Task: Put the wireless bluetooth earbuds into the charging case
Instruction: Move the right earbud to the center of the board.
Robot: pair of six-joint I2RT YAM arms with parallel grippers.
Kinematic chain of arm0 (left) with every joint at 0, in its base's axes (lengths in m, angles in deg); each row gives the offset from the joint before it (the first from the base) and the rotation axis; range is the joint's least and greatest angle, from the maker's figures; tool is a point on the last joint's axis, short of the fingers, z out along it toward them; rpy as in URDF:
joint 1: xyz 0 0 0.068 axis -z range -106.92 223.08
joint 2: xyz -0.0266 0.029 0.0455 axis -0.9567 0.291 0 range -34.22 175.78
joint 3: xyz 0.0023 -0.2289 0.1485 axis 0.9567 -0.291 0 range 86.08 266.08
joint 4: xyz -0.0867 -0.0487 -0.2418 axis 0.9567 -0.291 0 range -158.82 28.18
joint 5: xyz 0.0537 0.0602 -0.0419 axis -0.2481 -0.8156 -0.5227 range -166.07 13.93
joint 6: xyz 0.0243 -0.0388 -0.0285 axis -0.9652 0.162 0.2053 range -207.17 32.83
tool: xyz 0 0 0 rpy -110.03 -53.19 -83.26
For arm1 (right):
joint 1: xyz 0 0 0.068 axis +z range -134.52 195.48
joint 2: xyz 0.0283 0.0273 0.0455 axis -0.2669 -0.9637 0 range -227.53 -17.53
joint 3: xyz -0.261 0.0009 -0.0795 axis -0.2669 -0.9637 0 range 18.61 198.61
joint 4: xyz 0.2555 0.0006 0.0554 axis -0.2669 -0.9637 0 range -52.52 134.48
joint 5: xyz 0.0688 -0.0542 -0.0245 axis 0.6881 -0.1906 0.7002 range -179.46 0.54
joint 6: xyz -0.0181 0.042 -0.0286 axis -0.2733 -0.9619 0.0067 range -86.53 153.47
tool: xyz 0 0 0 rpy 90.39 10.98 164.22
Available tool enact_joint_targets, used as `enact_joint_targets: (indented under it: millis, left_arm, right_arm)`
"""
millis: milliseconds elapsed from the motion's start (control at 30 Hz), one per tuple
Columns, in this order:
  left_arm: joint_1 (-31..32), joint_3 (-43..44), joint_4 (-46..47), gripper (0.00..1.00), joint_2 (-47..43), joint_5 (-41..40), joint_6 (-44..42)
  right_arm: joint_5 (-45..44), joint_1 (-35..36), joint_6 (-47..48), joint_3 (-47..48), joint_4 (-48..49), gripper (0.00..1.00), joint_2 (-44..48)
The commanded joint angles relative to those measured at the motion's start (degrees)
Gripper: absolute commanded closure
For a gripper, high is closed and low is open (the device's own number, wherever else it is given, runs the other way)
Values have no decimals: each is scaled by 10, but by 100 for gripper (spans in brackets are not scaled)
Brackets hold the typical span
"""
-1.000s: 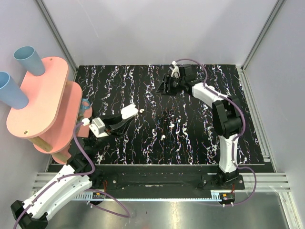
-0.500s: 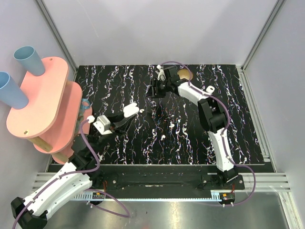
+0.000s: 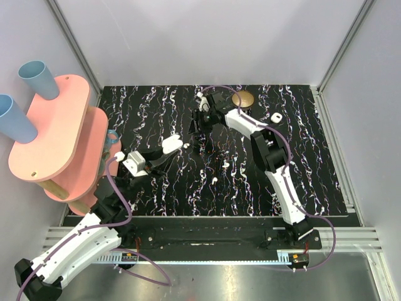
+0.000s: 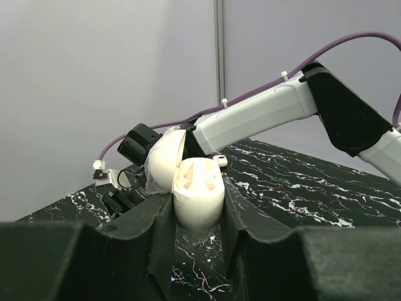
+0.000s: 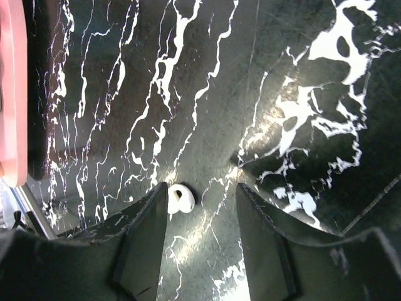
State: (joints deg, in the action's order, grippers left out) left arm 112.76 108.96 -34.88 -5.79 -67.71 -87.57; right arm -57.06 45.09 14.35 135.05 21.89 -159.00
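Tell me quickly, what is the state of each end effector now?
Left end effector: closed on the charging case.
Right end effector: open, holding nothing; an earbud lies just ahead of its fingertips.

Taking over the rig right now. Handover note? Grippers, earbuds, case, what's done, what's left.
Left gripper: shut on the small white rounded plastic charging case, lid open.
Right gripper: open, fingers still short of a tiny glossy white earbud lying on the black white-veined tabletop just beyond the case; not gripped.
Done: case held open; its wells look empty.
Left: grab that bud, seat it, then the second. A small white bit nearer the arms may be it, but it is too small to confirm.
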Motion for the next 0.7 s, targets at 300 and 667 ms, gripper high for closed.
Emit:
enact_joint_targets:
  millis: [300, 667]
  left_arm:
    - [-3, 16, 28, 100, -12, -19, -9]
    - [-3, 15, 28, 100, -16, -20, -6]
  right_arm:
    - [-52, 39, 45, 43, -63, 47, -11]
    - [-62, 51, 58, 33, -74, 53, -13]
